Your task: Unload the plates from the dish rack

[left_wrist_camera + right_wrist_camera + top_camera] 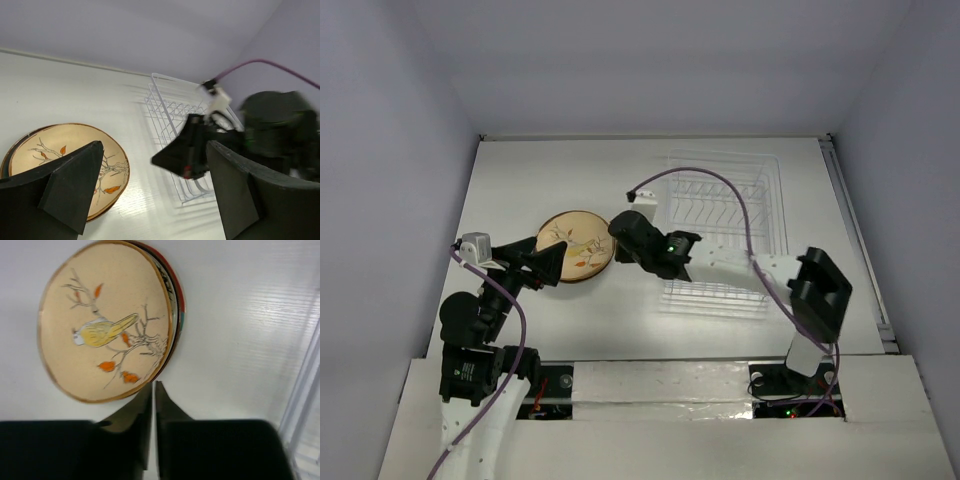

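A stack of plates [575,245] lies flat on the table left of the dish rack [725,225], with the tan leaf-sprig plate [107,320] on top. Red and teal rims [180,307] of lower plates peek out beneath it. The rack shows only bare tines; I see no plate in it. My right gripper [615,232] is shut and empty, its tips [153,386] just at the stack's rim. My left gripper [548,263] is wide open and empty at the stack's left edge. In its wrist view the gripper [152,147] frames the tan plate [50,155] and the rack [172,112].
The right arm's black body [187,147] with its purple cable [720,180] hangs between the stack and the rack. The rack's white edge [302,390] is close on the right of the right wrist view. Grey walls enclose the table.
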`<action>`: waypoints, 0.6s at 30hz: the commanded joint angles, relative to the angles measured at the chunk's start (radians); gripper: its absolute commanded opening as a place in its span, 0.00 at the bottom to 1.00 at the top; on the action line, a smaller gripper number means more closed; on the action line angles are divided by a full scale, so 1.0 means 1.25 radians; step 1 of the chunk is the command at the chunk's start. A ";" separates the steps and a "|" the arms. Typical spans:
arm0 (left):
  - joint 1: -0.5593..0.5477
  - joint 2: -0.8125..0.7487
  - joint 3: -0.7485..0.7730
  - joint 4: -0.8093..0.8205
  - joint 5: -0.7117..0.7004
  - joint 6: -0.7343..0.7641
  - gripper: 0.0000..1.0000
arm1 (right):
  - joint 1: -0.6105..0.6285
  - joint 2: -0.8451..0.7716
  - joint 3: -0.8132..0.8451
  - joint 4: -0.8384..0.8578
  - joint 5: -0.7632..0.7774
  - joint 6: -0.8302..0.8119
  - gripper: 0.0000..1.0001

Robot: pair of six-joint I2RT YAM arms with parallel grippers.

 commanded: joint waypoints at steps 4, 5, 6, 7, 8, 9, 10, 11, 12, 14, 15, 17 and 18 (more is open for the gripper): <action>0.007 -0.002 0.000 0.025 -0.010 0.001 0.87 | 0.034 -0.356 -0.152 0.070 0.169 -0.025 0.00; 0.007 -0.003 0.001 0.024 -0.011 0.001 0.88 | 0.034 -0.462 -0.183 0.077 0.207 -0.029 0.00; 0.007 -0.007 0.001 0.022 -0.012 0.002 0.91 | 0.034 -0.517 -0.240 0.085 0.228 -0.030 0.00; 0.007 -0.008 0.002 0.021 -0.015 0.002 0.92 | 0.034 -0.568 -0.268 0.086 0.243 -0.031 0.00; 0.007 -0.012 0.004 0.020 -0.016 0.002 0.94 | 0.034 -0.622 -0.293 0.085 0.272 -0.041 0.00; 0.007 -0.015 0.004 0.020 -0.019 0.002 0.96 | 0.034 -0.726 -0.317 0.084 0.281 -0.045 0.00; 0.007 -0.015 0.002 0.017 -0.023 0.001 0.96 | 0.034 -0.777 -0.358 0.079 0.290 -0.051 0.09; 0.007 -0.015 0.005 0.017 -0.025 0.001 0.97 | 0.034 -0.826 -0.376 0.069 0.330 -0.038 0.14; 0.007 -0.016 0.005 0.016 -0.027 0.000 0.97 | 0.034 -0.915 -0.390 0.015 0.359 -0.014 0.22; 0.007 -0.015 0.005 0.015 -0.031 0.000 0.98 | 0.034 -1.003 -0.431 -0.053 0.439 0.029 0.34; 0.007 -0.015 0.004 0.015 -0.031 -0.001 0.99 | 0.034 -1.044 -0.443 -0.081 0.466 0.052 0.43; 0.007 -0.016 0.005 0.015 -0.032 0.000 0.99 | 0.034 -1.162 -0.481 -0.131 0.514 0.085 0.75; 0.007 -0.016 0.005 0.015 -0.033 0.000 0.99 | 0.034 -1.199 -0.491 -0.141 0.520 0.090 0.75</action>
